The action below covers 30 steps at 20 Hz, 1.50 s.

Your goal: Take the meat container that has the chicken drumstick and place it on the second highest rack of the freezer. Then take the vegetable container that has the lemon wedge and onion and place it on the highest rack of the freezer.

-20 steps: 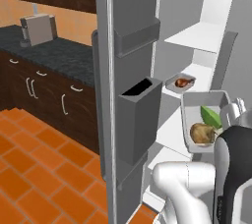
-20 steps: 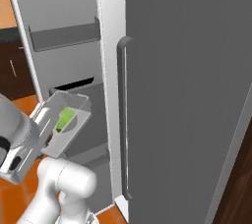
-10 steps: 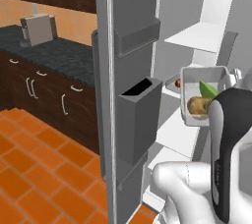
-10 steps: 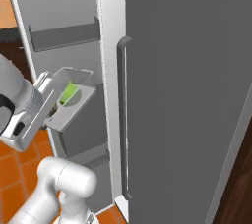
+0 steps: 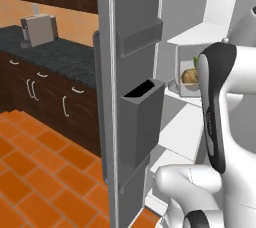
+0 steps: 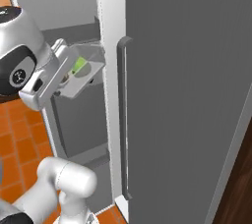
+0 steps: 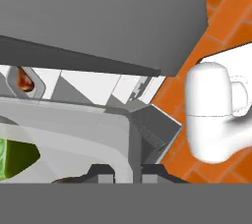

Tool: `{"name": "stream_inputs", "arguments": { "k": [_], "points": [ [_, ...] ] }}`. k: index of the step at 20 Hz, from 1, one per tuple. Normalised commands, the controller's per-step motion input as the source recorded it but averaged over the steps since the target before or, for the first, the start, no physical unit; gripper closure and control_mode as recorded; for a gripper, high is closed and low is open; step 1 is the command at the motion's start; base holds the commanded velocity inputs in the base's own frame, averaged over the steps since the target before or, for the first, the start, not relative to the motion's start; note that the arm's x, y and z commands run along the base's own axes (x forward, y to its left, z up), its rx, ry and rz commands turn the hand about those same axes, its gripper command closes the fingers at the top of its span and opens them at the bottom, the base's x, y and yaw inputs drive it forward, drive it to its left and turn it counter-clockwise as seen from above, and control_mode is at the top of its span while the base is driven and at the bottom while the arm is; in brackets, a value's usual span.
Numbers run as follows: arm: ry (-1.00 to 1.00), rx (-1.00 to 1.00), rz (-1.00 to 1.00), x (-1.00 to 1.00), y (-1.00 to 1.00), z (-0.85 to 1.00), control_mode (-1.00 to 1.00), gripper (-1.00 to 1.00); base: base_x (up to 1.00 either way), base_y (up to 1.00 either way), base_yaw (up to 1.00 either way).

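Inside the open tall grey freezer (image 5: 135, 47) with its white shelved interior, we see our gripper (image 7: 129, 171) closed on the rim of a pale grey shallow tray, the vegetable container (image 6: 82, 73), which it holds up in the air at the mouth of the cabinet. From the hand view, the tray wall (image 7: 64, 134) rises directly above the two dark fingertips (image 7: 101, 173), one on each side of its edge, and a bright green lemon wedge (image 7: 15, 156) lies in the tray to the left of them. From the left base view, the round tan-brown onion (image 5: 190, 76) and a bit of the green lemon wedge sit in the tray just beyond the white and dark forearm, level with a thin flat white shelf panel (image 5: 200, 34) that runs behind and slightly above it; we cannot tell which rack that is. From the right base view, the tray tilts between the white hand and the edge of the grey door with the long vertical bar handle (image 6: 122, 120), green pieces showing inside. In the hand view, a small glossy orange-brown chicken drumstick (image 7: 23, 79) rests in a second pale tray farther back on a white shelf, well apart from the fingers. A dark wood cupboard run with a black speckled counter (image 5: 55, 54) stands to the left.
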Motion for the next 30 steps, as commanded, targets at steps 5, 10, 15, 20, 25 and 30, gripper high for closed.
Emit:
{"name": "stream_inputs", "arguments": {
  "k": [5, 10, 15, 20, 25, 30],
  "points": [
    [-0.18, 0.0, -0.09, 0.19, -0.13, 0.15, -1.0, 1.0, 0.0, 0.0, 0.0],
    [-0.07, 0.0, -0.1, 0.77, -0.19, 0.09, -1.0, 1.0, 0.0, 0.0, 0.0],
    [-0.04, 0.0, -0.04, 0.85, -0.12, 0.25, -1.0, 1.0, 0.0, 0.0, 0.0],
    [0.0, 0.0, 0.0, 0.6, -0.37, 0.04, -1.0, 1.0, 0.0, 0.0, 0.0],
    [0.0, 0.0, 0.04, 0.45, -0.37, 0.0, -1.0, 1.0, 0.0, 0.0, 0.0],
    [-0.01, 0.0, 0.03, 0.66, -0.23, 0.0, -1.0, 1.0, 0.0, 0.0, 0.0]
  ]
}}
